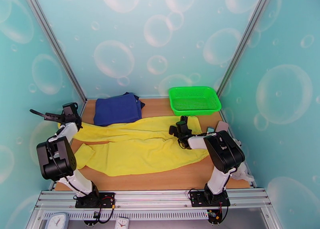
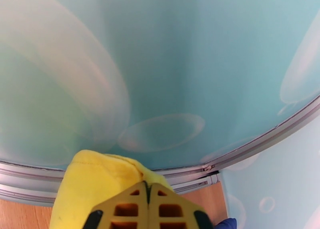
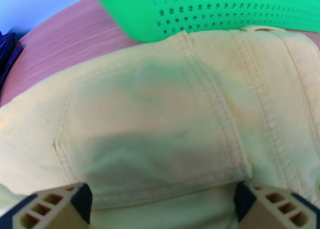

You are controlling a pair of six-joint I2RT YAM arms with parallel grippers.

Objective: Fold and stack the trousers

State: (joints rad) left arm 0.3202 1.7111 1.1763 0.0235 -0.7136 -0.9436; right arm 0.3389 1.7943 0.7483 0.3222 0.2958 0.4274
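Observation:
The yellow trousers lie spread across the wooden table, waist to the right and legs running left. My left gripper is at the far left edge, raised and pointing at the side wall. In the left wrist view its fingers are shut together with a fold of yellow trouser cloth pinched between them. My right gripper hovers low over the waist end. In the right wrist view it stands wide open over a stitched back pocket, holding nothing.
A folded navy blue garment lies at the back left of the table, just behind the trousers. A green perforated basket stands at the back right, its wall close ahead of the right gripper. Teal walls enclose the table on three sides.

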